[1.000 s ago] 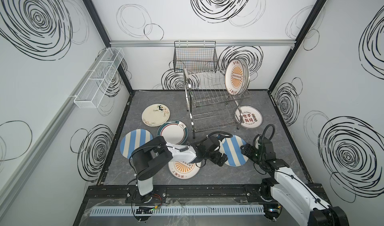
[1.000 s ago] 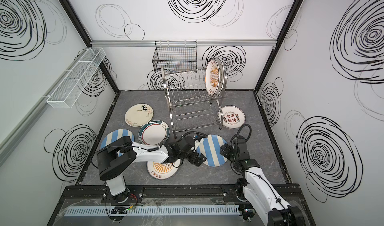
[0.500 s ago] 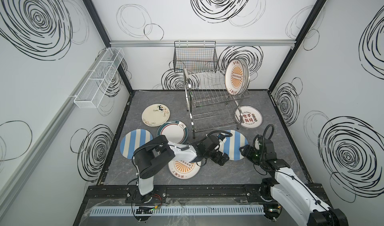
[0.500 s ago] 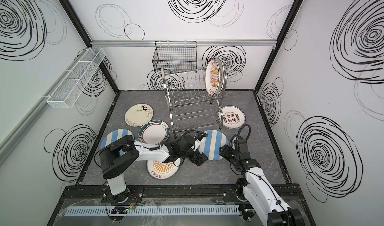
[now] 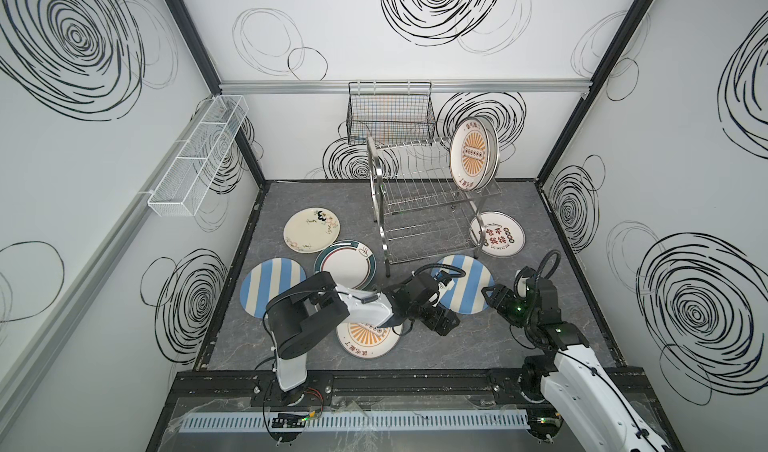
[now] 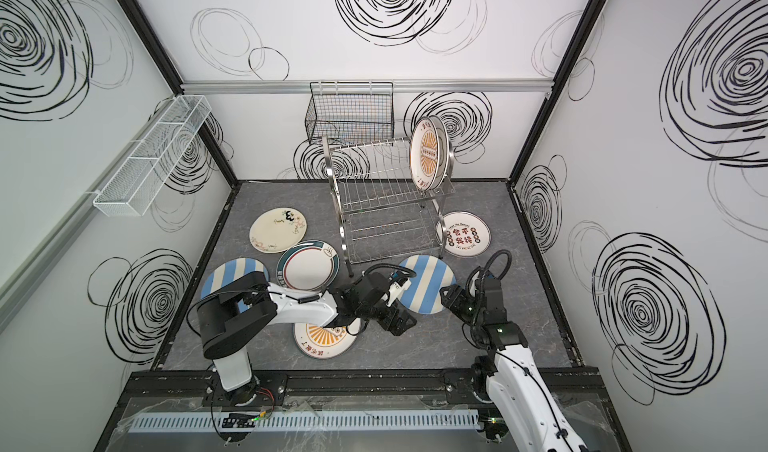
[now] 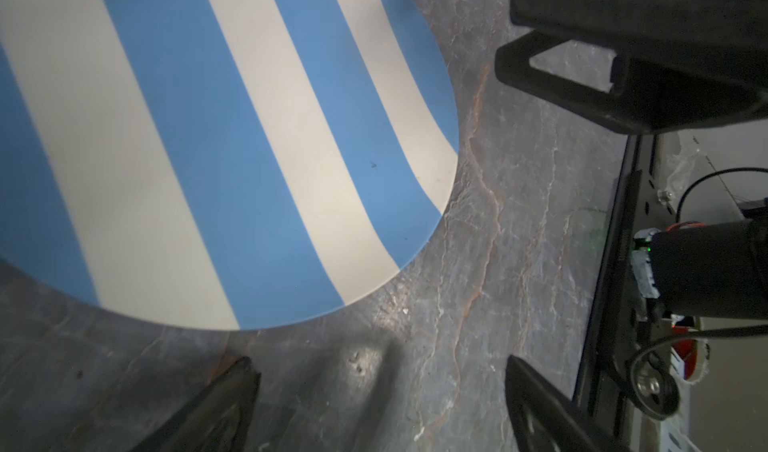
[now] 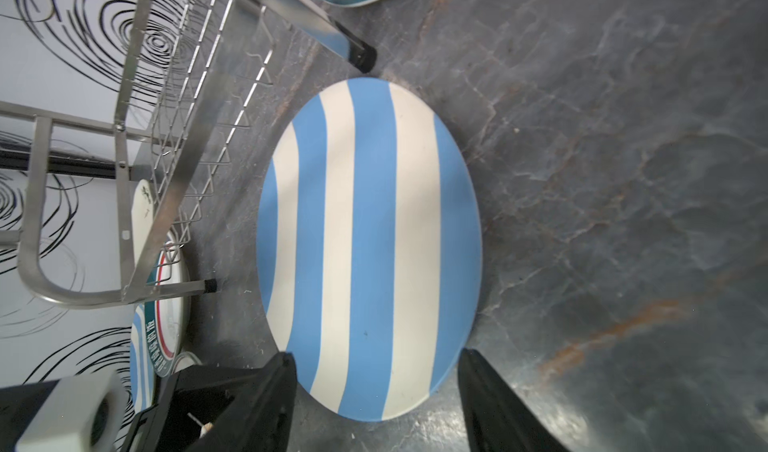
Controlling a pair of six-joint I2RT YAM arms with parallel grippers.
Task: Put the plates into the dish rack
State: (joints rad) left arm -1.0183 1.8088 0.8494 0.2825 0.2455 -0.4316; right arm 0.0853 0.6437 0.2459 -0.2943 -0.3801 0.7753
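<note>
A blue-cream striped plate (image 5: 465,283) (image 6: 428,283) lies flat in front of the dish rack (image 5: 428,204) (image 6: 386,204). My right gripper (image 5: 492,298) (image 8: 376,356) is open at its right edge, and the plate's (image 8: 370,242) rim lies between the spread fingers. Just off the plate's (image 7: 208,138) front-left edge, my left gripper (image 5: 446,323) (image 7: 380,364) is open over bare floor. An orange sunburst plate (image 5: 473,154) (image 6: 430,152) stands upright at the right end of the rack's upper tier.
More plates lie on the grey floor: striped (image 5: 270,287), teal-rimmed (image 5: 345,265), cream floral (image 5: 311,229), one with characters (image 5: 498,240), and an orange sunburst (image 5: 365,339) under the left arm. A black wire basket (image 5: 390,113) hangs behind the rack, a white mesh tray (image 5: 199,158) on the left wall.
The striped plate has shifted a little toward the rack. My left gripper has come off its front-left edge toward the front. The right gripper stays at the plate's right edge.
</note>
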